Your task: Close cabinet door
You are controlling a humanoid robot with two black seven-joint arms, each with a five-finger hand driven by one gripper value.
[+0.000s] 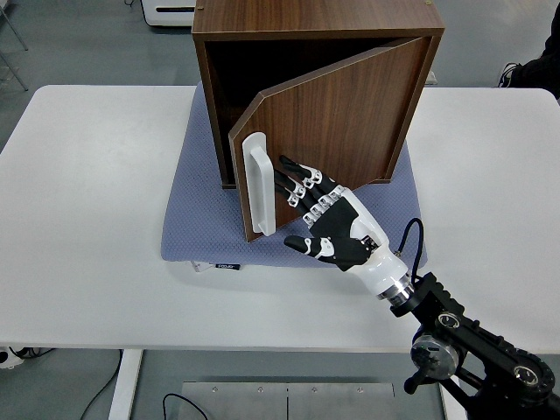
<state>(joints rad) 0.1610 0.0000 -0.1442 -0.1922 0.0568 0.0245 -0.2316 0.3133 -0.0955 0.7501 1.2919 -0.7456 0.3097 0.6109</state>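
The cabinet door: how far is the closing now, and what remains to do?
Done: the right hand has reached the cabinet door, with its fingers spread flat on the door's outer face beside the white handle. In hand: pushing the door; it is partly swung in, but a wide gap shows the dark inside of the cabinet. Left: swing it fully shut.

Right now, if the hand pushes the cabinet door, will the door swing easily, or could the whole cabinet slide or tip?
The door looks like a stiff wooden panel hinged on the right, so it probably swings rather than bends. The right hand presses with open fingers near the white handle, far from the hinge, which likely helps. The cabinet sits on a blue mat that probably limits sliding.
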